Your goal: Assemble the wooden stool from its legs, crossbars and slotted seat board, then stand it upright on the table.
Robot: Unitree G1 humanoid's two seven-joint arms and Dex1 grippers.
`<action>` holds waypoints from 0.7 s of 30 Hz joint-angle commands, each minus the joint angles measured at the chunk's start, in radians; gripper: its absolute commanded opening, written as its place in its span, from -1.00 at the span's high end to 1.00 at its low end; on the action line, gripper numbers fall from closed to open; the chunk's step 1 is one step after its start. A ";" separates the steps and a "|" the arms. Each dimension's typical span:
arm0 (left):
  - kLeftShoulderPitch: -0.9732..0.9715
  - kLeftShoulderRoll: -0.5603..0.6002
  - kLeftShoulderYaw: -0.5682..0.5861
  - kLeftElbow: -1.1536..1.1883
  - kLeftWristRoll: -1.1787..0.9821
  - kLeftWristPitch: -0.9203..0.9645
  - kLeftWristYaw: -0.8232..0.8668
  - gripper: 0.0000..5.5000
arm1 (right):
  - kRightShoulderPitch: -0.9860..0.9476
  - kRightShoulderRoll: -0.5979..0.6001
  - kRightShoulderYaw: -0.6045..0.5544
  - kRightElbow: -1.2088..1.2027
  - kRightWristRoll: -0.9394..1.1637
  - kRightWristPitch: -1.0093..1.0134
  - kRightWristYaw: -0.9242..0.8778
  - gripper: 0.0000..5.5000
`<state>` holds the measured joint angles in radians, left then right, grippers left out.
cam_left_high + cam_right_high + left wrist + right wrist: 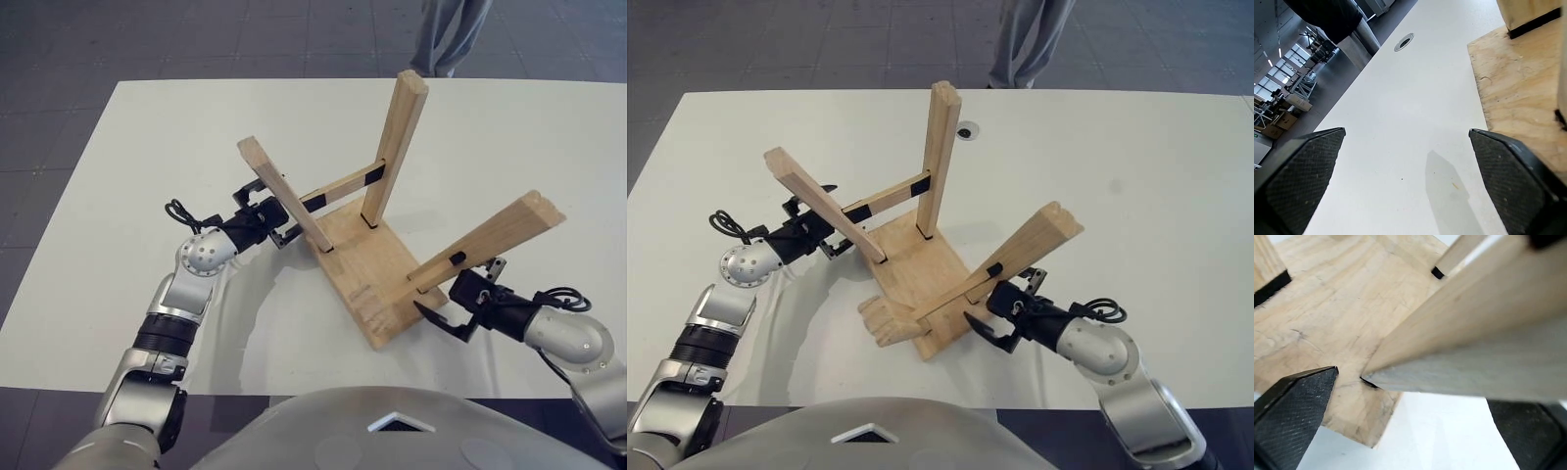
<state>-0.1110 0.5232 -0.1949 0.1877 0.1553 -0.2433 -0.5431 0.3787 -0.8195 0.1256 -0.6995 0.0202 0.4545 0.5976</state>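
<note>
The stool lies upside down on the white table, its seat board [367, 269] flat. One leg [397, 147] stands upright at the back. A second leg [284, 196] leans left, joined to the back one by a crossbar [343, 186]. A third leg [500, 230] leans low to the right, with a thin bar [431, 272] under it. My left gripper [269, 211] is open beside the left-leaning leg's foot, with bare table between its pads [1303, 181]. My right gripper [458, 289] is open around the lower part of the right-leaning leg [1474, 342], one pad [1298, 416] apart from it.
A round cable hole [967, 128] sits in the table behind the stool. Bare white table [549, 137] spreads to the right and also to the far left. The table's front edge runs close under both arms.
</note>
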 commanded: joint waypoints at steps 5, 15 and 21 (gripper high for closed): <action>0.089 0.048 0.023 -0.110 -0.006 0.056 -0.032 -0.72 | -0.153 -0.032 -0.084 0.179 0.002 -0.008 0.062 -0.90; 0.034 0.037 0.094 -0.110 -0.028 0.081 0.017 -0.72 | -0.137 -0.031 -0.100 0.162 0.000 -0.018 0.084 -0.90; -0.068 0.029 0.161 -0.018 -0.040 0.064 0.084 -0.72 | -0.020 -0.065 -0.153 0.120 0.009 -0.059 0.139 -0.90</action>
<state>-0.1690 0.5558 -0.0337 0.1429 0.1027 -0.1736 -0.4657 0.3221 -0.8548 -0.0023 -0.5595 0.0252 0.4029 0.7090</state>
